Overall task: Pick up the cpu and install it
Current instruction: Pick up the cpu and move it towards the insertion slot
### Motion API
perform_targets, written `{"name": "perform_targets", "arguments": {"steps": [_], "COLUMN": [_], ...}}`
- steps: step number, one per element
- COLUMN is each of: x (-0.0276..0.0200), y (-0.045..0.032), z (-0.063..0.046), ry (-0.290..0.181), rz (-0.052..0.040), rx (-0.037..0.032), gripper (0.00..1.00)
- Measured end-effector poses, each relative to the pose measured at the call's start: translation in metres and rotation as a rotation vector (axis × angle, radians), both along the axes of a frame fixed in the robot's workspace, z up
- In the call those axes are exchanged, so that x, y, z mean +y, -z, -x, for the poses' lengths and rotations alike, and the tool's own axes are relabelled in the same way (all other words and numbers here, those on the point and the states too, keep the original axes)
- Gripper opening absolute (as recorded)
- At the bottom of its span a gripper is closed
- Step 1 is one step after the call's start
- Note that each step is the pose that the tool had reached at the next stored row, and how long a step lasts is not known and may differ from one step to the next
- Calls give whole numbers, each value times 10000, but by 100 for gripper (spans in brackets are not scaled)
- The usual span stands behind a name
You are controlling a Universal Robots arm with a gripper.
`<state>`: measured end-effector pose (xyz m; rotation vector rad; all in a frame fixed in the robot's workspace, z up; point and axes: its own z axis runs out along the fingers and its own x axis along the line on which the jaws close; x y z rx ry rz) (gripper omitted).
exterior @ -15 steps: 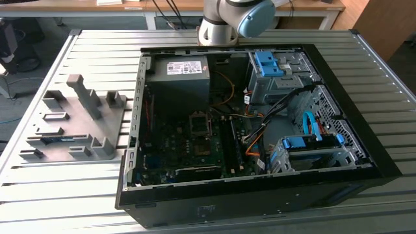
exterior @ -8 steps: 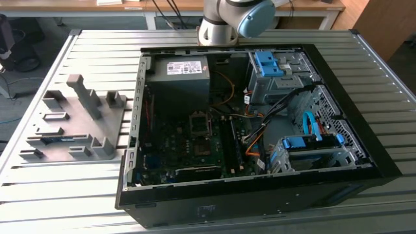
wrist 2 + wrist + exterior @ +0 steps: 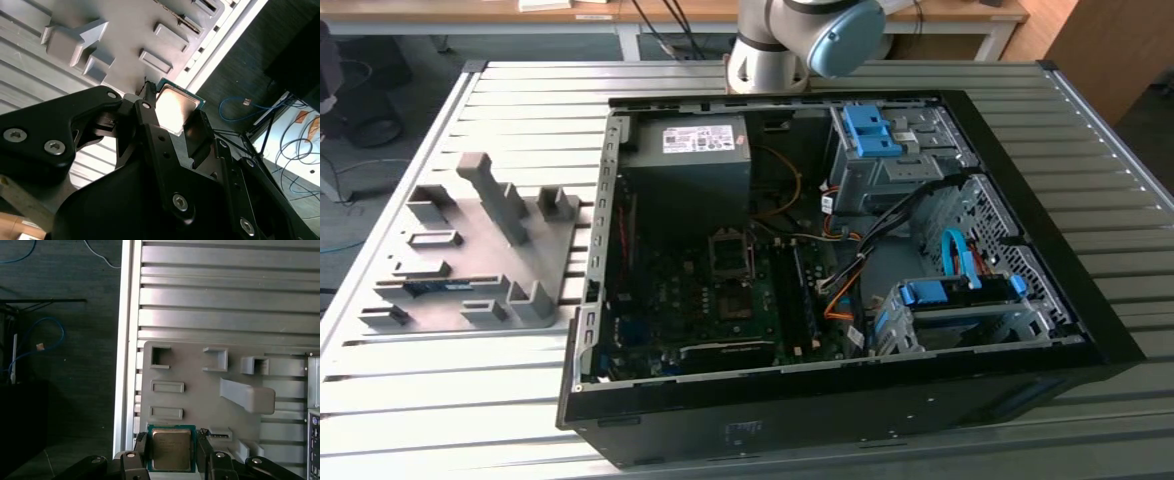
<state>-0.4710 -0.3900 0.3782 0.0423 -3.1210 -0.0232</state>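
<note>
"How did the gripper sit?"

"It pointed down at the slatted table. Its two black fingers were clamped on the cpu, one against each opposite edge."

"And the cpu itself?"

"It lay flat between the fingertips in both wrist views, with its silver top toward the cameras and its green rim showing. It was seen against the grey fixture plate, near the table's border and the dark floor."

"What about the arm?"

"In the exterior view the arm rose behind the open computer case. The fixture plate lay beside the case, on the exterior view's left."
</note>
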Motion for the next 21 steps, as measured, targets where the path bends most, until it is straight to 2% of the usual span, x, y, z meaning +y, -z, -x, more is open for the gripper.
{"name": "perform_targets", "arguments": {"steps": [6,18,21], "x": [0,0,0], "y": [-76,-89,-88], "z": [0,-1,-38], "ry": [0,0,0], "rz": [-1,0,0], "rx": [-2,-1,-1], "gripper": [47,47,47]}}
